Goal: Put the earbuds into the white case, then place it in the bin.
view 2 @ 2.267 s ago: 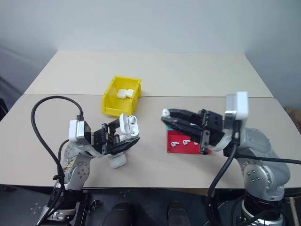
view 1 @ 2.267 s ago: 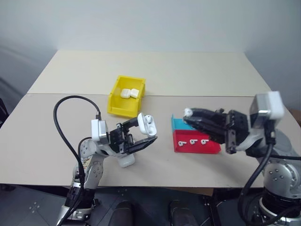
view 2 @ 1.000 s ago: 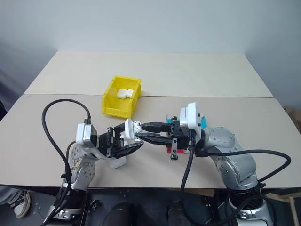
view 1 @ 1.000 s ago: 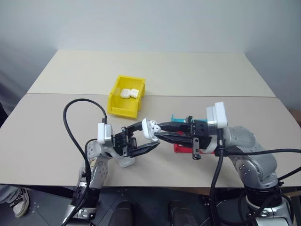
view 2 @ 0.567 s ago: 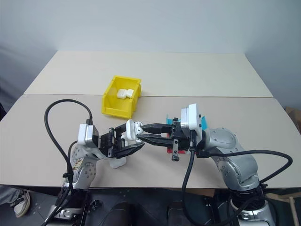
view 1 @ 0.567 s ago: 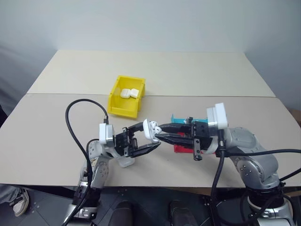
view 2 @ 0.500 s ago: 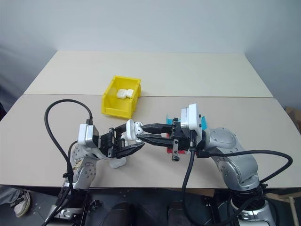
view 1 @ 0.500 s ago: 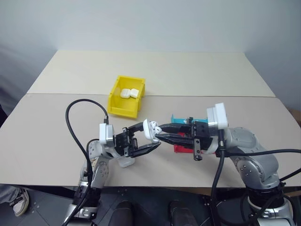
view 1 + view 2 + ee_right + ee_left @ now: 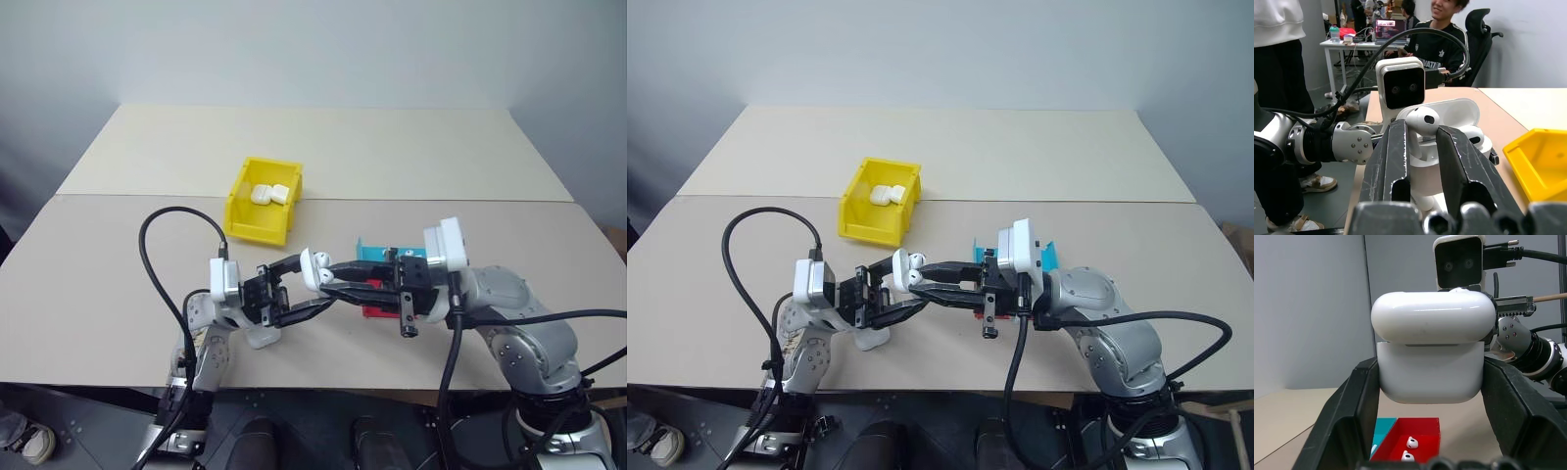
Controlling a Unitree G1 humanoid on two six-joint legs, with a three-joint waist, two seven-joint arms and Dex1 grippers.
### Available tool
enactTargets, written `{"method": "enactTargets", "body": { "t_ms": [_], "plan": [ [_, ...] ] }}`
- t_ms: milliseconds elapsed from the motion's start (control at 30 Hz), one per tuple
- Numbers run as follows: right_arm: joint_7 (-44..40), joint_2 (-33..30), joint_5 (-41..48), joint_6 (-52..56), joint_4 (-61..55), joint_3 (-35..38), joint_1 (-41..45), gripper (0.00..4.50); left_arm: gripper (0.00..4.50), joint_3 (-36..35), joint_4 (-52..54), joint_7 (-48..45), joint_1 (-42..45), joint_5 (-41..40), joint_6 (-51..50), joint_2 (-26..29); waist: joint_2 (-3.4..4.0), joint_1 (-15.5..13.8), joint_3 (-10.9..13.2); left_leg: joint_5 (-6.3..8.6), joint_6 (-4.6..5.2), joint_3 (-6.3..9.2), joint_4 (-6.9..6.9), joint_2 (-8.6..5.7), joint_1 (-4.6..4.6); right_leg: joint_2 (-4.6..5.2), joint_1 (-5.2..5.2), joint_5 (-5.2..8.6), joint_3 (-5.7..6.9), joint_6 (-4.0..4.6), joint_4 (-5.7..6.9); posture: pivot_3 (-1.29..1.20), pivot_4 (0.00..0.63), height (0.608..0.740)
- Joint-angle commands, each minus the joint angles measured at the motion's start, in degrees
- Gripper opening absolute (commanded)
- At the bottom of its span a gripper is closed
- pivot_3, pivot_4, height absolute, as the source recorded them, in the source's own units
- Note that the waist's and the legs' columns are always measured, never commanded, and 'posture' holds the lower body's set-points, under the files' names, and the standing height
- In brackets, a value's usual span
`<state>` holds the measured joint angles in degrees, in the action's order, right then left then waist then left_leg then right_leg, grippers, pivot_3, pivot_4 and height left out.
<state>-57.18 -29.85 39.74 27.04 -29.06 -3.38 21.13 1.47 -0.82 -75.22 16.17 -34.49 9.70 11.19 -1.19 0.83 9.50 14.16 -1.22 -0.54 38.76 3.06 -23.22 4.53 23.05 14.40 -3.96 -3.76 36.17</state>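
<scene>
- Two arms were well apart a moment ago. Now they have come together over the near edge of the table point(image 9: 411, 147), about the middle of it.
- My left gripper point(image 9: 313, 283) is pinching the white case point(image 9: 313, 266) by its two sides and holds it up in the air. The lid is open.
- My right gripper point(image 9: 1422, 131) was up over the tray with its load. Now it is right at the open case. Its two fingers are squeezed on one earbud point(image 9: 1421, 121), with the round head sticking up above the tips.
- That earbud's stem points down at the case, just above it. I think it is not let go yet, so it is not all the way in.
- In the right wrist view, another small white thing sits in the case beside it. It looks like an earbud that is already in, but I can't be sure.
- So I think the filling step is nearly done. After that the lid must shut and the case must go to the bin.
- The bin point(image 9: 257, 228) is yellow and sits toward the far edge from my grippers, a bit to the left. It already has two white cases point(image 9: 269, 194) in it, side by side.
- The red and blue tray point(image 9: 1422, 427) lies by the near edge, right of the middle, under my right gripper. It has spare earbuds point(image 9: 1411, 442) in its red part.
- One more white case point(image 9: 263, 337) lies on the table under my left gripper.
</scene>
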Motion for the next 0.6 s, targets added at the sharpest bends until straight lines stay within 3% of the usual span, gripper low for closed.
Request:
{"method": "enactTargets", "body": {
  "t_ms": [33, 167, 400, 600],
  "plan": [
    [-0.3, -0.6, 1.1, 0.2, -0.7, 0.1, -0.1, 0.65, 2.79, -0.1, 0.7, 0.4, 1.5, -0.6, 1.0, -0.4, 0.00, 0.0, 0.0, 0.00, 0.00, 0.00, 0.00, 0.00, 0.00, 0.00, 0.00, 0.00, 0.00, 0.00, 0.00, 0.00, 0.150, 0.740],
    [0.3, -0.2, 1.3, 0.3, -0.5, 0.4, -0.2, 0.65, 2.79, -0.2, 0.7, 0.5, 1.5, -0.5, 1.0, -0.5, 0.00, 0.0, 0.0, 0.00, 0.00, 0.00, 0.00, 0.00, 0.00, 0.00, 0.00, 0.00, 0.00, 0.00, 0.00, 0.00, 0.150, 0.740],
    [-0.1, -0.5, -0.7, -1.9, -0.1, 0.2, -0.5, 2.99, 2.79, -0.4, 0.5, 0.6, 1.7, -0.5, 1.1, -0.5, 0.00, 0.0, 0.0, 0.00, 0.00, 0.01, 0.00, 0.00, 0.00, 0.00, 0.00, 0.00, 0.00, 0.00, 0.00, 0.00, 0.150, 0.740],
    [-1.0, -1.1, -0.2, -2.2, 0.4, 0.9, -0.7, 2.99, 2.79, -0.6, -0.3, 0.7, 2.0, -0.2, 1.8, -0.7, 0.00, 0.0, 0.0, 0.00, 0.00, 0.01, 0.00, 0.00, 0.00, 0.00, 0.00, 0.00, 0.00, 0.00, 0.00, 0.00, 0.150, 0.740]
  ]
}}
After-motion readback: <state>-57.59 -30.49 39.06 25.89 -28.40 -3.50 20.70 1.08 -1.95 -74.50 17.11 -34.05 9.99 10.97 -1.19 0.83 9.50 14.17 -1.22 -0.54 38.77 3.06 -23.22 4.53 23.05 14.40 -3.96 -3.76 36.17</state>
